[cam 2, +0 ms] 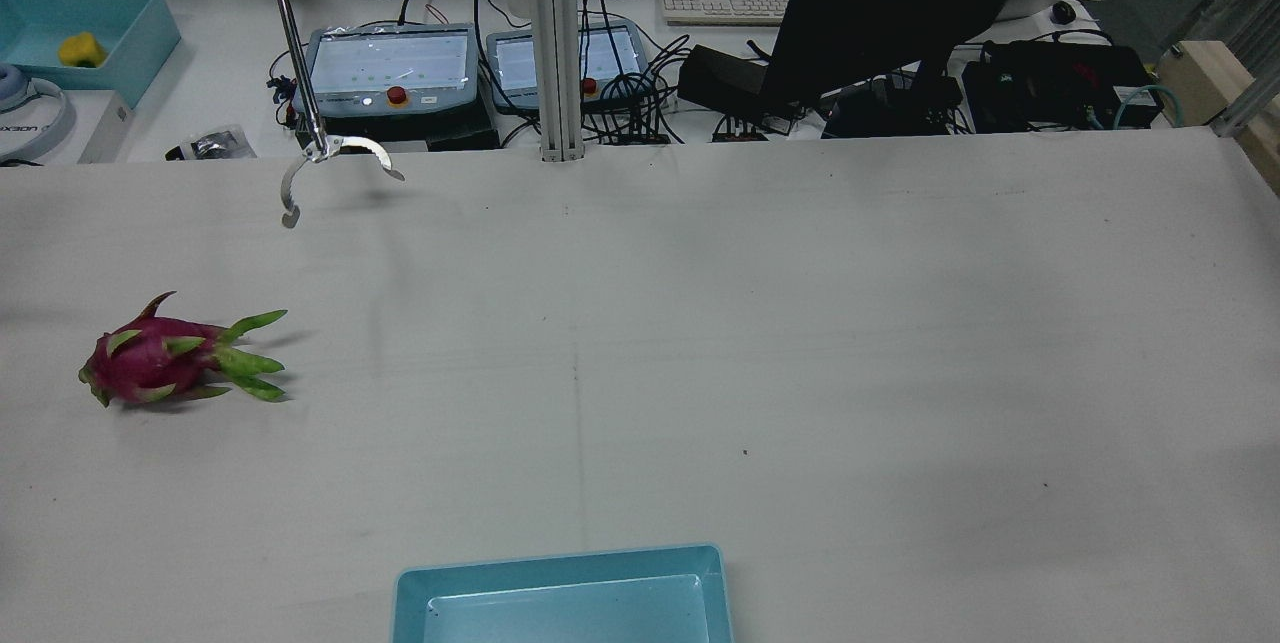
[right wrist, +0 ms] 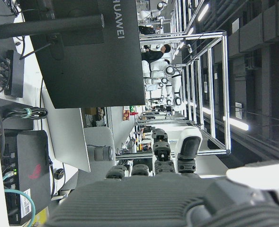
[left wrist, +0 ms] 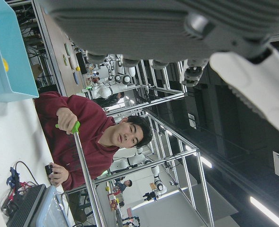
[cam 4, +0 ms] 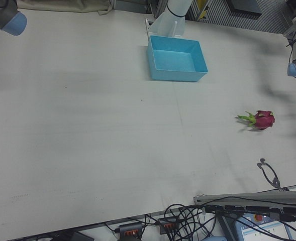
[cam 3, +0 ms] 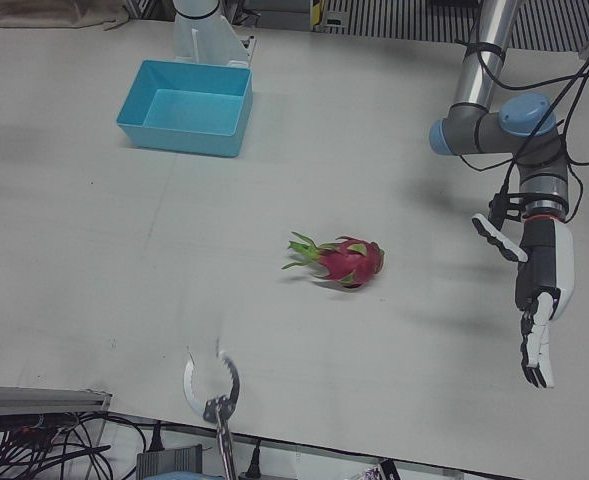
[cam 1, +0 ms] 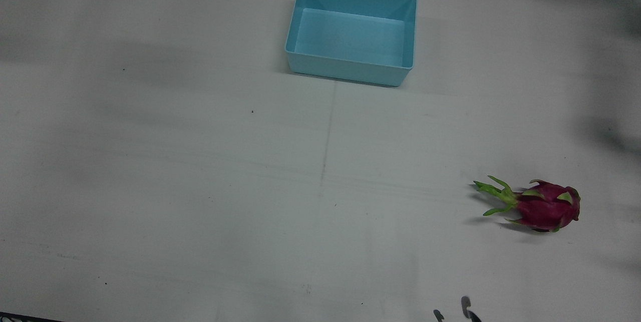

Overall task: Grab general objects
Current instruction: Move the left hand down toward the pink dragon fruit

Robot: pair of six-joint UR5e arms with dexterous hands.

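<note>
A magenta dragon fruit (cam 1: 543, 207) with green scales lies on its side on the white table, on my left arm's half; it also shows in the rear view (cam 2: 150, 363) and the left-front view (cam 3: 349, 262). My left hand (cam 3: 542, 285) points sideways above the table, well to the side of the fruit, open and empty. My right hand (right wrist: 153, 208) shows only in its own view, fingers extended, holding nothing. Only the right arm's elbow (cam 4: 7, 17) shows elsewhere.
An empty light blue bin (cam 1: 345, 70) stands at the table's middle near the pedestals, also in the rear view (cam 2: 560, 558). A person's metal reach-grabber claw (cam 2: 330, 163) hovers over the operators' edge near the fruit. Monitors, cables and pendants lie beyond that edge.
</note>
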